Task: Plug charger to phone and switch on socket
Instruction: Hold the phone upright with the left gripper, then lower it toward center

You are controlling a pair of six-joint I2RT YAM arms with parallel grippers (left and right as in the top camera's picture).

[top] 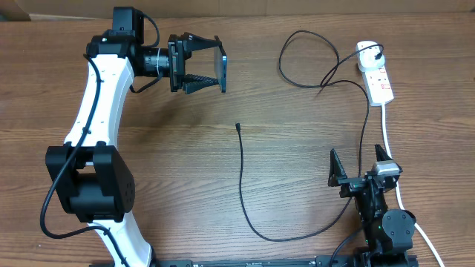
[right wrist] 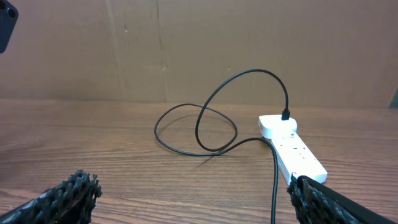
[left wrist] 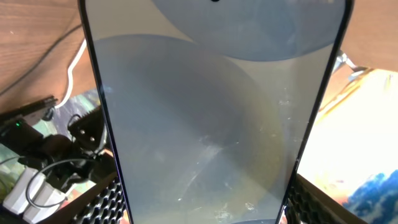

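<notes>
Overhead view: I see both arms over the wooden desk (top: 185, 148), the left one reaching toward the far side and the right one low at the near right corner.
Left hand (top: 220, 65): clenched on the phone (top: 221, 72), with a finger on each of two opposite sides.
Phone: held at the far middle of the desk, turned so that from above I see little more than a narrow strip of it. On the left wrist camera its pale grey-blue screen faces the lens and fills most of the frame, with black edges on both sides.
Right hand (top: 358, 159): released, fingers spread wide with nothing between them. It sits near the white cord (top: 388, 137).
Charger (top: 242, 170): lying on the desk. It runs from the socket, loops loosely near it, comes down the right side and curves back across the near middle.
Plug tip (top: 237, 126): free on the bare wood at mid-desk, well apart from the phone.
Socket (top: 375, 70): at the far right, flat on the desk, with a black plug (top: 380, 53) in its far end.
Switch: I cannot tell its position.
</notes>
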